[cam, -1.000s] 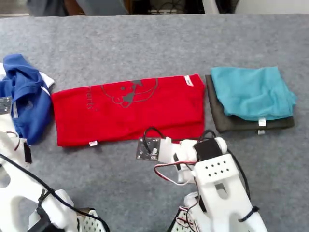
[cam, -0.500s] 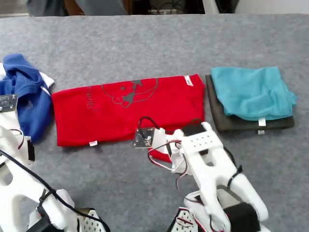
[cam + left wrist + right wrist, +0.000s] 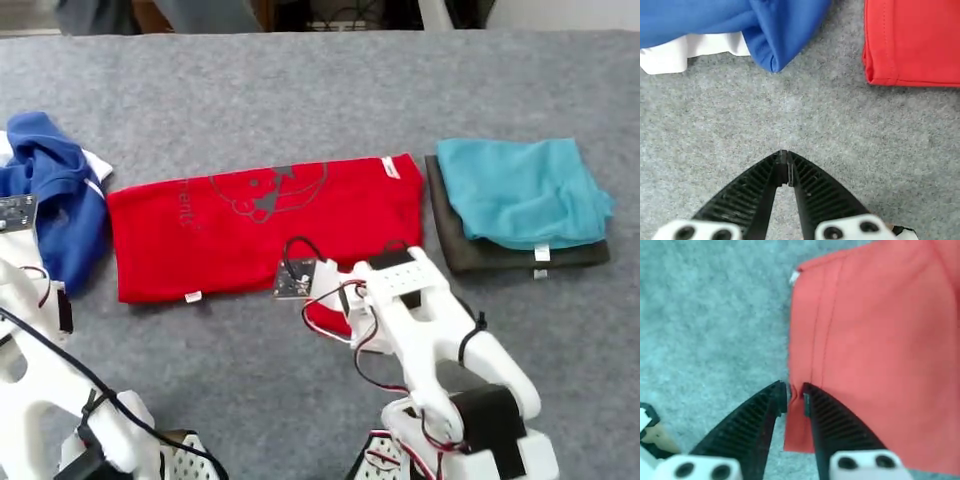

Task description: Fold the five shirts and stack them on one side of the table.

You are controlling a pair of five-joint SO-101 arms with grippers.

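Note:
A red shirt [image 3: 250, 235], folded into a long strip, lies across the middle of the grey table. My right gripper [image 3: 796, 392] is closing on the red shirt [image 3: 880, 340] at its near hem, where a bit of cloth bunches between the fingertips. From above, that gripper [image 3: 325, 312] sits at the hem's right part. A crumpled blue shirt [image 3: 50, 190] lies at the far left over a white garment [image 3: 95, 160]. My left gripper [image 3: 785, 167] is shut on nothing, over bare table short of the blue shirt [image 3: 740, 20] and a corner of the red shirt [image 3: 915, 40].
At the right, a folded teal shirt [image 3: 520, 190] rests on a folded dark shirt [image 3: 460, 250]. White cloth [image 3: 685, 55] peeks out beside the blue one. Both arm bases stand at the near edge. Bare grey table [image 3: 300, 100] stretches behind the shirts.
My right arm has come down onto the red shirt's near hem, which now bulges slightly toward the near edge. The left arm shifted a little at first, then stayed.

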